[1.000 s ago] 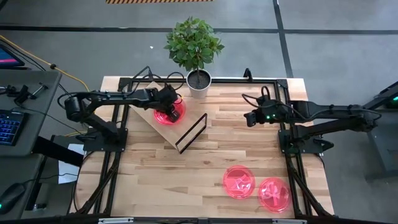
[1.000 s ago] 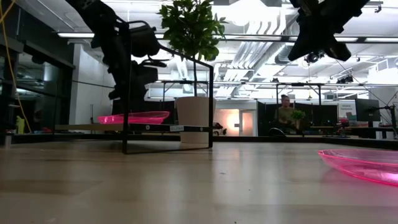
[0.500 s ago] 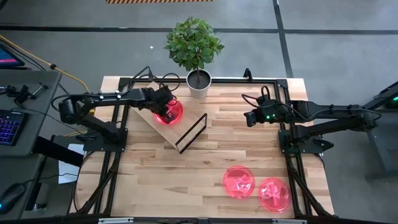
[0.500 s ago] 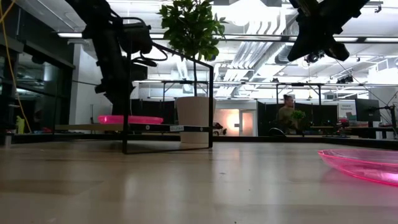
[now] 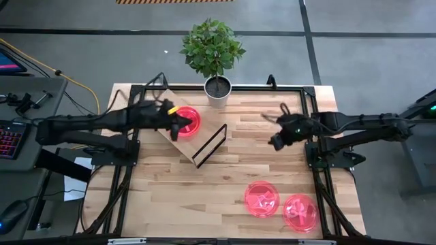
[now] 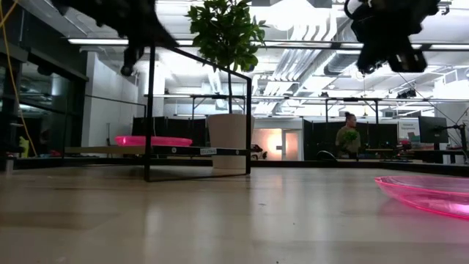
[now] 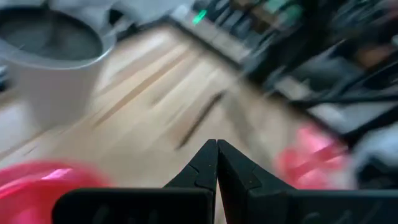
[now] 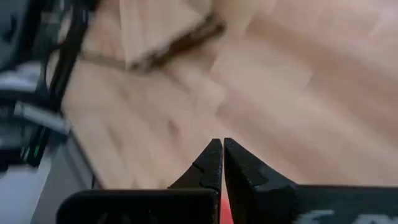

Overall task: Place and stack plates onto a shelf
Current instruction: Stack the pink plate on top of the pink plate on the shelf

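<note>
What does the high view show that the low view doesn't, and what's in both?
Only the high view shows both plates on the table, one at and one at, with the left gripper at the edge of the plate on the shelf and the right gripper over bare tabletop. Only the low view shows a person in the room behind. Both show the shelf, its pink plate and the potted plant.

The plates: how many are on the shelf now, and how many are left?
Done: a pink stack lies flat on the shelf; its count is unclear. In hand: nothing; the left gripper beside it and the right gripper are shut and empty. Left: two plates on the table.
</note>
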Motion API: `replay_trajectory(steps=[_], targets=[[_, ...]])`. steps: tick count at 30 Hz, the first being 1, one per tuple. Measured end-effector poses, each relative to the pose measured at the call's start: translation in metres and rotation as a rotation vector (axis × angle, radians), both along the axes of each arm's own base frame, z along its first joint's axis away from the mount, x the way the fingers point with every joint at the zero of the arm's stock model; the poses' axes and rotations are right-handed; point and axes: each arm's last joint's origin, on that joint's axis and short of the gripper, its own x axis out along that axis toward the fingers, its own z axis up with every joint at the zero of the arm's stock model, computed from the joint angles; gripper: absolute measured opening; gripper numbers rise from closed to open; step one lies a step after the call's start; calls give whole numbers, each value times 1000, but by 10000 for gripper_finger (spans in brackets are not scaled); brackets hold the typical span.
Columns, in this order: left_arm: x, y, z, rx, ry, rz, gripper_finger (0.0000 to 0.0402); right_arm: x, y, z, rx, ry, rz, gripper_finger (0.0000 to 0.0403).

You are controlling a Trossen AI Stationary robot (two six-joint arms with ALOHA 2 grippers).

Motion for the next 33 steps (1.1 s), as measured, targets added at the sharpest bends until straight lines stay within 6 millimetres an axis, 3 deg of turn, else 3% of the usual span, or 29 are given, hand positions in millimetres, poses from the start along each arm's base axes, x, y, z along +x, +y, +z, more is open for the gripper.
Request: replay_trajectory(steps=[4,8,13,18,24,33], targets=[[-16,-16,4,-30,-166,-16,0,0,19,-8,85,97,88,6],[-25,-22,6,-31,-205,36,0,-4,43,-25,137,235,139,40],[-28,-22,8,-18,-218,70,0,-14,77,-68,297,301,199,113],[-27,-22,7,-18,-213,69,0,-20,98,-112,436,243,123,162],[-27,-21,7,-15,-211,77,0,-22,109,-141,415,324,58,169],[-27,-21,6,-14,-204,80,0,-4,130,-166,448,306,41,169]])
